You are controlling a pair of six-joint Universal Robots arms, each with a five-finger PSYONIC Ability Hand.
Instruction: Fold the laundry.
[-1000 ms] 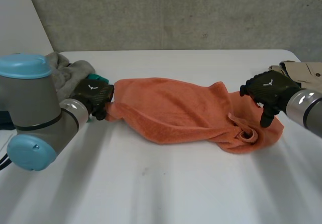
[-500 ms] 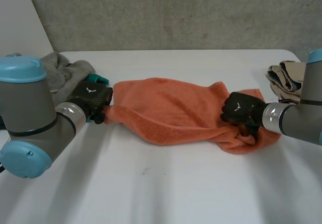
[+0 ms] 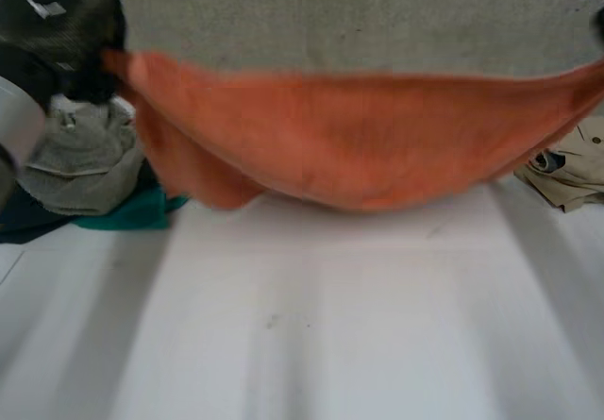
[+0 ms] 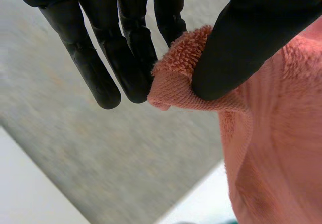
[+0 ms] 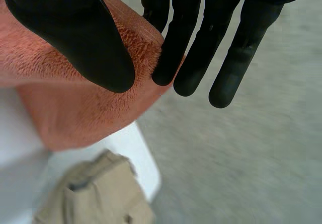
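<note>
The orange towel [image 3: 359, 146] hangs stretched above the table [image 3: 330, 326], long axis nine to three. The left hand [image 3: 57, 38] pinches its nine-o'clock corner; the right hand [image 5: 75, 32] pinches the three-o'clock end, seemingly a corner.

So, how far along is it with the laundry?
Early. The orange terry towel is up off the white table, stretched between the left robot hand and right robot hand, each pinching one end. No fold shows yet. The crumpled grey cloth and beige garment lie unfolded at the sides.
</note>
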